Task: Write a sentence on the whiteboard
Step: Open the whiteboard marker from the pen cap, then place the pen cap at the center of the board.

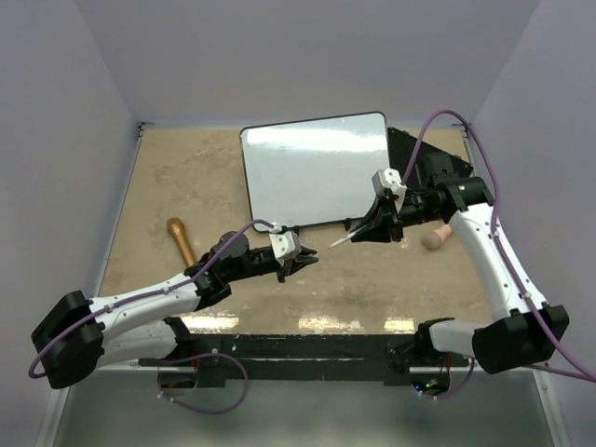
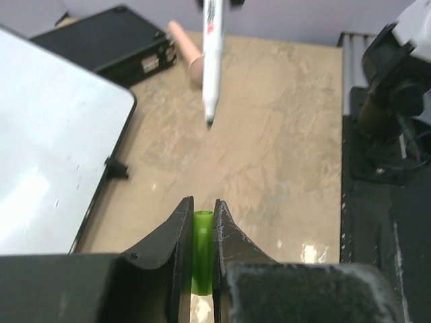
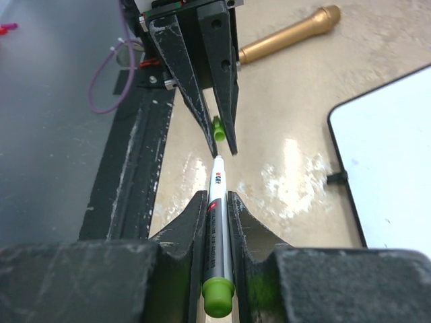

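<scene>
Beside the whiteboard (image 1: 312, 172), right pincer (image 3: 217, 200) grips a marker (image 3: 217, 229), tip aimed at left pincer (image 2: 203, 203) clamping the green cap (image 2: 202, 252).

Pale lavender walls (image 1: 307, 56) closed in the back and both sides of a tan, marbled counter (image 1: 186, 177). Overhead light left bright glare patches (image 1: 321, 323) along its near edge, where a black rail (image 1: 307, 349) ran across, with a dull grey surface (image 1: 307, 419) below it.
</scene>
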You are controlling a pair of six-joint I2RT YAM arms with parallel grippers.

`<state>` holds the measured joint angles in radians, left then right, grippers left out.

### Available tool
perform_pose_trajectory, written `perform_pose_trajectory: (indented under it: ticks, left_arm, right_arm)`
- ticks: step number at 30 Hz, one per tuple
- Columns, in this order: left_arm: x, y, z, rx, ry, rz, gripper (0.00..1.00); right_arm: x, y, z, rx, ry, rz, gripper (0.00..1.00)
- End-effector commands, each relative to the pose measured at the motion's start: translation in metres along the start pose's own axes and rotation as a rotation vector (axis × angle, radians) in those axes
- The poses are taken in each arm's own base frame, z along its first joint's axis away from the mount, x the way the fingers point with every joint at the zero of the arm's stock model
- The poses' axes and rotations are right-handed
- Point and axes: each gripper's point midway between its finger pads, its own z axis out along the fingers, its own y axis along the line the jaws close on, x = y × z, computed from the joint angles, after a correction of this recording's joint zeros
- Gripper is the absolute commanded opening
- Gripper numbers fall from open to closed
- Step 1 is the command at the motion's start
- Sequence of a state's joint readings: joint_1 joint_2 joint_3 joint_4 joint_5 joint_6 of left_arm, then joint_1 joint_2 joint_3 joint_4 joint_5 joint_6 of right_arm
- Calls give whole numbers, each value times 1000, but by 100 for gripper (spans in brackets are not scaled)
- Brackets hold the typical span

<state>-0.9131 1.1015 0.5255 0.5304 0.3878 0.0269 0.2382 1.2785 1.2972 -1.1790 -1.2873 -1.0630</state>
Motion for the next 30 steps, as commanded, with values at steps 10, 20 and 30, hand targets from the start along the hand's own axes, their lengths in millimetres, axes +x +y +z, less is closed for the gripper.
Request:
perform_pose_trajectory:
  ticks: [10,20,30]
  left_arm:
    - [30,13,-36,-140,35,26,0]
    - [31,5,-47,-149,10,-21,0]
    - [41,-5,-49,-139,19,-38,0]
  right_arm:
    - [-16,-4,-36,158,33,-98,0]
    - [-20,-13,-43,193,65,-110,0]
    - [-30,-28,-46,200,60,-120,0]
